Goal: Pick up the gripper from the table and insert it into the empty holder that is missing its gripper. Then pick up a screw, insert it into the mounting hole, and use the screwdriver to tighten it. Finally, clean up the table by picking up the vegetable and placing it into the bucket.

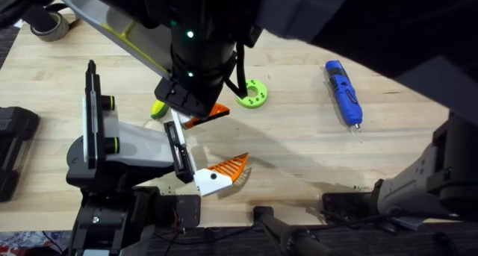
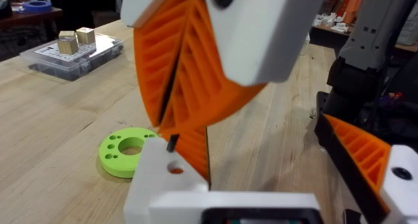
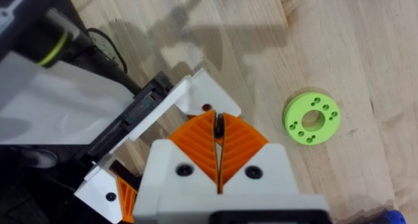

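A: Where do the cameras sit?
B: One looks down on the desk [image 1: 299, 148] from above. Two ride the wrists, close in. All share the green disc [image 1: 253, 93] [image 2: 127, 151] [image 3: 311, 119].

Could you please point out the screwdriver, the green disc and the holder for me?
screwdriver [image 1: 343, 89], overhead view, middle of its blue body.
green disc [image 1: 253, 93], overhead view, its ring.
holder [image 1: 138, 145], overhead view, light-grey body.

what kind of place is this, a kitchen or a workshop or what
Probably a robotics lab or workshop. A wooden workbench carries a blue electric screwdriver and a green disc with holes. A clear parts box sits further along the bench.
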### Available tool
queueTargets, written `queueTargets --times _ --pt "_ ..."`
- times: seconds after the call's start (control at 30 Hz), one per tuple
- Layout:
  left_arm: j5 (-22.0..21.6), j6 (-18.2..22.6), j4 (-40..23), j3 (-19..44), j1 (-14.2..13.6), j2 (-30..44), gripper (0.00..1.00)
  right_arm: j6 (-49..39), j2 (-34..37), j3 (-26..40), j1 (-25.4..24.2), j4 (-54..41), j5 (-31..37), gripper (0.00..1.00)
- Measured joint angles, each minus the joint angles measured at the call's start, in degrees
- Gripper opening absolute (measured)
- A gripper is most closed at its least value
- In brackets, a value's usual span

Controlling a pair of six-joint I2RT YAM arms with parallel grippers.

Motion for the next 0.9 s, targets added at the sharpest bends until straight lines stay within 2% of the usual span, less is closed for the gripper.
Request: queueTargets --times 0.53,0.7,0.9 --pt "-0.01 -0.04 0.06 0.0 -0.02 0.0 0.99 -0.03 0.0 0.08 0.0 -0.33 0.01 0.011" --pt "-0.01 -0.04 0.05 0.0 -0.01 0.0 0.99 -0.08 0.0 2.4 0.0 -0.74 -0.11 0.011" --pt "-0.01 -0.04 0.07 0.0 0.0 0.0 0.99 -2.35 0.0 4.93 -0.02 -0.84 -4.16 0.011"
